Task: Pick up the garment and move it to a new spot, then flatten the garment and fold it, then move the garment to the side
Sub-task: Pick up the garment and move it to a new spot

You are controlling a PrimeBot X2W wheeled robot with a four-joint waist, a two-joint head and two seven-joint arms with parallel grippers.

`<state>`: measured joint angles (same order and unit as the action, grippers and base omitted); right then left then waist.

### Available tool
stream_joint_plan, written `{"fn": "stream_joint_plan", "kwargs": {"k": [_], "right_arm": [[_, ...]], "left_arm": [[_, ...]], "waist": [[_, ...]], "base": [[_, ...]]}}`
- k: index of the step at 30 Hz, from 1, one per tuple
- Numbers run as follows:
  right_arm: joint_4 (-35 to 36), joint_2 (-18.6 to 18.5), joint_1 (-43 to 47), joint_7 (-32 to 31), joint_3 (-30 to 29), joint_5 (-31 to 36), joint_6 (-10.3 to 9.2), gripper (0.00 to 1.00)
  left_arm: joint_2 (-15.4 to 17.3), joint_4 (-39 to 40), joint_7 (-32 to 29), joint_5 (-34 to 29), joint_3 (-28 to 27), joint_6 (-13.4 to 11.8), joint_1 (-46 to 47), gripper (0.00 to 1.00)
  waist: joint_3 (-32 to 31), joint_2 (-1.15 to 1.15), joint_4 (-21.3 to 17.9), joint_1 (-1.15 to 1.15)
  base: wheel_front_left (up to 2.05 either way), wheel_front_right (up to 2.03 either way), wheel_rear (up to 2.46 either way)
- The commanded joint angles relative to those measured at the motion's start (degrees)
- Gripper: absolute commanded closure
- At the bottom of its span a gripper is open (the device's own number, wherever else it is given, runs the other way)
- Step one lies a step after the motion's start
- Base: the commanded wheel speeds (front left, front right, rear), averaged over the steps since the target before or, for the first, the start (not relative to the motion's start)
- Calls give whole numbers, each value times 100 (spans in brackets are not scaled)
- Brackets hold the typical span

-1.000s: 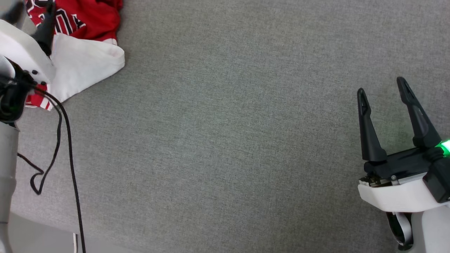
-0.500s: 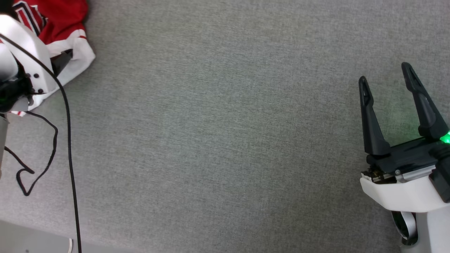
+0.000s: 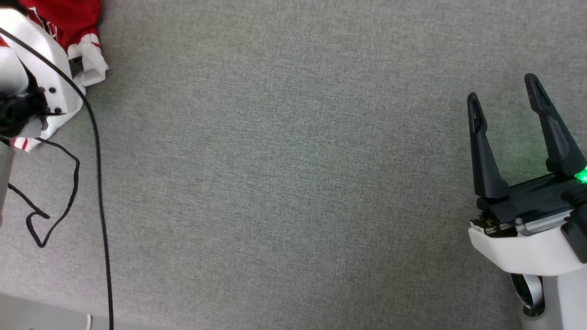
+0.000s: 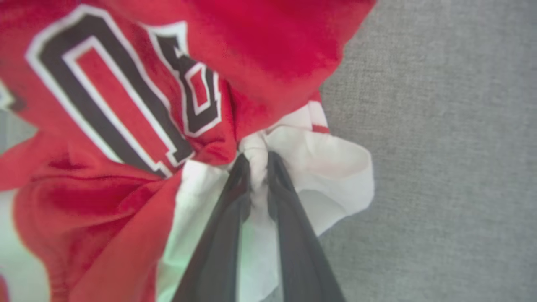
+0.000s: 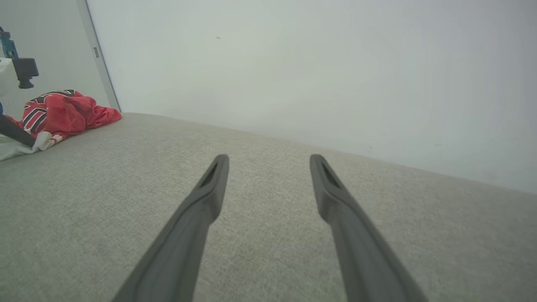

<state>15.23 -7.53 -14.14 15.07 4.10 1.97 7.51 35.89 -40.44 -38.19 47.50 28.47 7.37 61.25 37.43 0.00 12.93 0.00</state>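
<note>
left gripper [image 4: 256,162]: pinched on a white fold of the garment [image 4: 272,50] (crumpled, mostly red) | right gripper [image 3: 503,91]: fingers wide apart, holding nothing, over grey surface [image 3: 293,183]

You see the garment [image 4: 268,54] in soft matt knit cloth, the grey surface [image 3: 293,183] in coarse matt weave, and the right gripper [image 3: 501,87] with smooth, dull dark plastic fingers [image 3: 481,156] on a glossy white shell [image 3: 518,254].

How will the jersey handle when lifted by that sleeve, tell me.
Likely floppy: the garment lies crumpled in soft folds, so it should drape from the pinch. Probably light: the left claw bunches its white sleeve into a thin pleat.
</note>
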Motion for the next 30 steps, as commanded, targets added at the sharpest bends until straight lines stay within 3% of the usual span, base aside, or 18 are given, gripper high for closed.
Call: {"fn": "stream_joint_plan", "kwargs": {"k": [1, 7, 18, 30], "right_arm": [[-19, 5, -43, 16, 4, -46, -4, 0], [-139, 111, 53, 16, 42, -115, -4, 0], [-283, 319, 176, 16, 24, -211, -4, 0], [-263, 461, 209, 16, -193, -305, -4, 0]], "left_arm": [[-42, 39, 87, -25, 149, 10, -91, 100], [267, 597, 668, 75, 553, 6, 149, 100], [501, 1857, 1257, 379, 1492, 6, 433, 100], [-3, 3070, 1635, 455, 2958, 6, 846, 100]], "waist": [[-134, 0, 27, 0], [-630, 0, 110, 0], [-1353, 0, 67, 0], [-1700, 0, -644, 0]], "base": [[0, 0, 0], [0, 0, 0], [0, 0, 0], [0, 0, 0]]}}
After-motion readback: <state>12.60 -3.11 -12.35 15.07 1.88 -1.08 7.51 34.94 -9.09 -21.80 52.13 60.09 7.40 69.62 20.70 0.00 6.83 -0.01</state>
